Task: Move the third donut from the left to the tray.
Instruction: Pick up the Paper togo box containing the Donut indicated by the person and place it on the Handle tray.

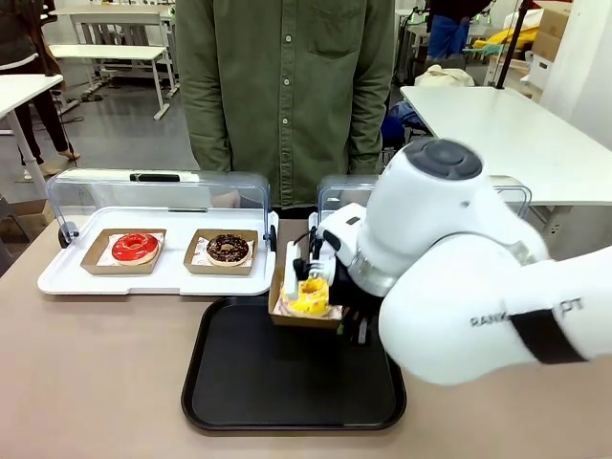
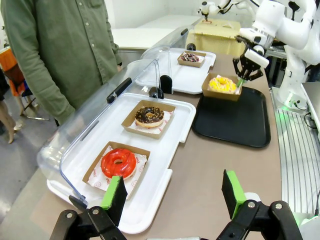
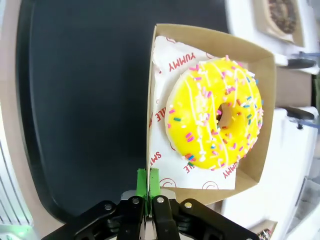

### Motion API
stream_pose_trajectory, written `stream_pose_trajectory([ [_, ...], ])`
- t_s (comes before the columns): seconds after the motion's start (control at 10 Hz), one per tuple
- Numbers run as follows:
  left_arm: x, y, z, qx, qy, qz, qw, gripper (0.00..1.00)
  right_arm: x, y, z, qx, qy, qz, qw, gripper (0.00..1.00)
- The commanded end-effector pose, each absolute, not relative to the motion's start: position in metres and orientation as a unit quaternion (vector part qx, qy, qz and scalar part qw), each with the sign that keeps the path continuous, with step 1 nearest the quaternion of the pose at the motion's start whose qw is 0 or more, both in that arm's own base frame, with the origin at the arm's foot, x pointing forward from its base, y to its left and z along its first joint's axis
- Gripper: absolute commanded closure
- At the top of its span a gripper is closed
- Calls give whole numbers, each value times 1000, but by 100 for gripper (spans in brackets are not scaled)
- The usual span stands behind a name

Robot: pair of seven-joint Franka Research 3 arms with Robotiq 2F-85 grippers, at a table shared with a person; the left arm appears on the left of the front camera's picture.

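The third donut (image 1: 308, 295) (image 3: 215, 112) is yellow-glazed with coloured sprinkles and lies in a small brown cardboard square (image 3: 262, 95). My right gripper (image 3: 148, 182) (image 2: 241, 80) is shut on one wall of that cardboard and holds it tilted, off the table, over the far edge of the black tray (image 1: 287, 382) (image 2: 235, 120). The right arm's white body hides most of the gripper in the front view. My left gripper (image 2: 172, 192) is open with nothing between its fingers, well above the table beside the white tray's near corner.
A white tray (image 1: 57, 279) with a raised clear lid holds a red donut (image 1: 135, 247) and a chocolate donut (image 1: 228, 249). A second lidded white tray (image 2: 175, 80) holds another donut (image 2: 190, 57). A person in a green shirt (image 1: 287, 96) stands at the far side.
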State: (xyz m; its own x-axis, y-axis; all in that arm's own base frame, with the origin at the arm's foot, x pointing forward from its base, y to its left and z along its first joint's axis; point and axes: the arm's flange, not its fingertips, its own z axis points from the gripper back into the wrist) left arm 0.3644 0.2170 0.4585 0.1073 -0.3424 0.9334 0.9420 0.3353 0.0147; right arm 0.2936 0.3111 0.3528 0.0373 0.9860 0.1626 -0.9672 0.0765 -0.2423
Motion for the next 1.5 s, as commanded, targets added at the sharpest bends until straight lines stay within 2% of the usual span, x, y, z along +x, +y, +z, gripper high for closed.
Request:
stream_pose_trajectory([
  [0.0, 363, 216, 460, -322, -469, -479, 668, 0, 265, 301, 322, -35, -162, 671, 723, 98],
  [0.5, 363, 216, 460, -322, -469, -479, 668, 0, 224, 306, 309, -38, -164, 677, 717, 98],
  [1.4, 363, 216, 460, -322, -469, -479, 668, 0, 221, 301, 300, -32, -105, 695, 711, 98],
])
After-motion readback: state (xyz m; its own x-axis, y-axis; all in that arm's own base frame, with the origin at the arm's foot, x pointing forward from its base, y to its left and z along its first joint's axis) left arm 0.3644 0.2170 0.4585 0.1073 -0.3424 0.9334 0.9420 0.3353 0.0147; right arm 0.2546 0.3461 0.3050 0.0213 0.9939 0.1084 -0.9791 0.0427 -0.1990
